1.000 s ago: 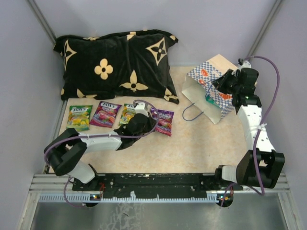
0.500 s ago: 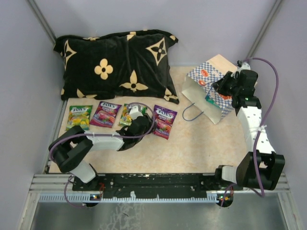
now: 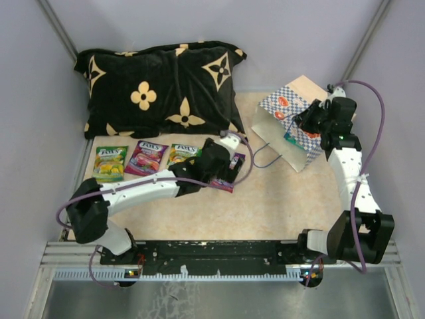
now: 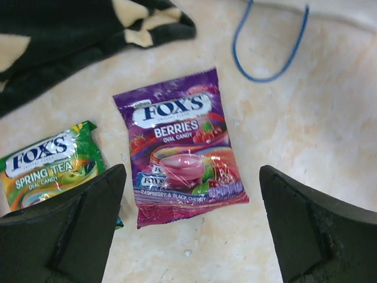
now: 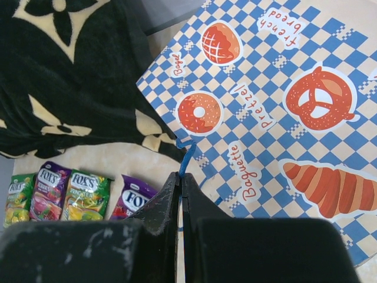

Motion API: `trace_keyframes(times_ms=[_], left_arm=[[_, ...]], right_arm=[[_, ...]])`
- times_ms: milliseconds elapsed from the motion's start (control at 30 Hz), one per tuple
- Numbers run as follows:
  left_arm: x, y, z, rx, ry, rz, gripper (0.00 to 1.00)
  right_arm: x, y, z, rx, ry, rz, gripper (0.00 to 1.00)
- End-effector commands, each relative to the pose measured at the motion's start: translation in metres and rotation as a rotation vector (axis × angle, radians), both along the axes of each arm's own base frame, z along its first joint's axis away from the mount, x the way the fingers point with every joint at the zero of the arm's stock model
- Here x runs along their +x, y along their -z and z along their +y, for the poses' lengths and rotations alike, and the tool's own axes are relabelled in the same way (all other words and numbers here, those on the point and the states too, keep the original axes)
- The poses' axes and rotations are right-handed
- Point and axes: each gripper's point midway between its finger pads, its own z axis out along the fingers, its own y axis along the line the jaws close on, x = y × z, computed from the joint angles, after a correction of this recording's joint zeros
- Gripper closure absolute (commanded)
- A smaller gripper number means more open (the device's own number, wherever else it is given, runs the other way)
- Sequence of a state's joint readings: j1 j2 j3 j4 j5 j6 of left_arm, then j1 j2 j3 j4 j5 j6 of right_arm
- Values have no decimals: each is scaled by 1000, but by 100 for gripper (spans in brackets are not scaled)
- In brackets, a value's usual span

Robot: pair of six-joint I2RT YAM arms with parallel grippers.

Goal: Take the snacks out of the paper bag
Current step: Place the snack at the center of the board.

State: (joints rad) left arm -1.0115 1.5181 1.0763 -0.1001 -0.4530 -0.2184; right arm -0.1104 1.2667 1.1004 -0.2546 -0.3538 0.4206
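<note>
**Snacks, out of the bag.** I count four Fox's packets in a row on the tabletop (image 3: 279, 199), in front of the black flowered cushion (image 3: 159, 86). They are a green packet (image 3: 109, 161), a magenta packet (image 3: 146, 157), the Spring Tea packet (image 4: 50, 168) and the purple Berries packet (image 4: 181, 147). All lie flat and face up.

**Snacks, inside.** A teal patch (image 3: 291, 138) shows in the bag's mouth. I take it for a packet not yet out.

**Paper bag** (image 5: 283, 118). Blue-and-white checkered, tipped on a slant at the far right of the tabletop, with its mouth toward the row.

**Left hand** (image 4: 191, 174). Fingers spread wide, hovering over the Berries packet and gripping nothing.

**Right hand** (image 5: 179, 177). Fingers pressed together, pinching the bag's blue cord handle (image 5: 184, 154).

**Handling, my estimate.** The packets look light, limp and slick, so I expect them to skid under a flat press. I would pinch a crimped end seam or a corner, not the glossy face. The bag is thin paper that will crease and slide, so it is best steadied by the handle while I reach in.
</note>
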Motion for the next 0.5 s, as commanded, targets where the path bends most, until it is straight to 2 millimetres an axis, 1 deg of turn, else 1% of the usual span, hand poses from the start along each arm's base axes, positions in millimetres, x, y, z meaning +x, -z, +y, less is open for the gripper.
trace_keyframes(times_ms=[0,33,167,233,333,467], left_arm=[[-21,74,21,495,221,44,0],[-18,77,13,478,223,36,0],[-2,92,-6,421,197,52,0],[10,98,-11,392,178,77,0],[23,112,-19,357,170,136,0],[29,125,-29,292,152,200,0]], right_arm=[[-3,-23,9,-4,-33,-75,100],[-4,-23,10,-5,-34,-73,100],[-8,-21,8,-31,-31,-62,100],[-11,-19,7,-43,-32,-57,100],[-15,-15,6,-58,-32,-49,100],[-17,-9,6,-59,-33,-40,100]])
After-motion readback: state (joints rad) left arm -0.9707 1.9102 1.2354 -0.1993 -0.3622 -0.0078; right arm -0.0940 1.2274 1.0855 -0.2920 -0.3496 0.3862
